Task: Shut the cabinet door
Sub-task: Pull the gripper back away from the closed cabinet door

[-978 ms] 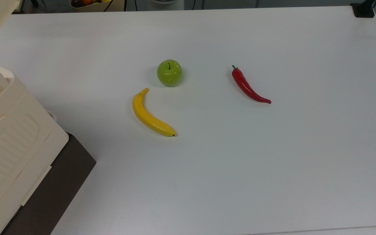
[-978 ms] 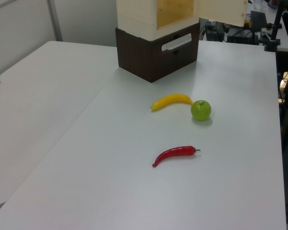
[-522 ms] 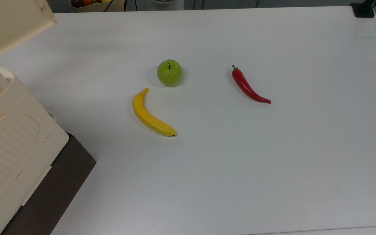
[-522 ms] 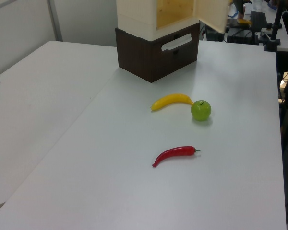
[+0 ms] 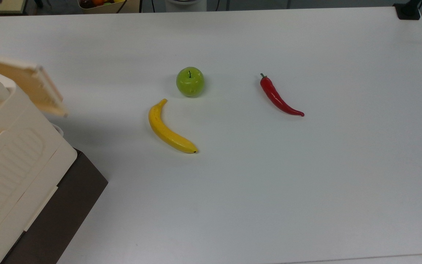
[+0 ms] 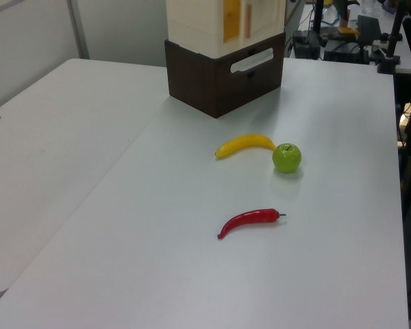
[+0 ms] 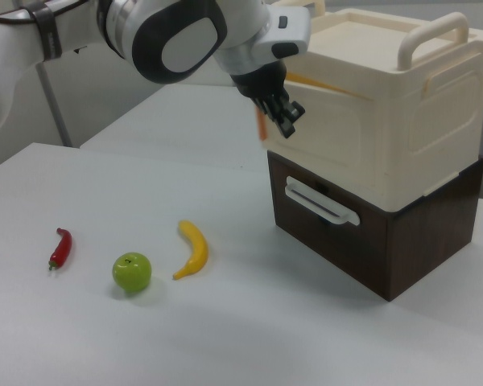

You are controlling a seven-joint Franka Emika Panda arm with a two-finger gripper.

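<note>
Door [image 5: 39,90] has swung well inward over the last second; we find it near shut, a narrow gap left against the cabinet [image 5: 11,161] at the tabletop's [image 5: 306,183] near-left corner in the top view. We judge closure almost complete. In the right view, the gripper [image 7: 280,111] sits at the door's free edge, touching or just beside it; we cannot tell whether its fingers are parted.

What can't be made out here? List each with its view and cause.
- cabinet: cut off by the top view's left edge.
- Cabinet's inside: left view, mostly hidden behind the cabinet door.
- Whether the gripper touches the door: right view, hidden by the gripper itself.
</note>
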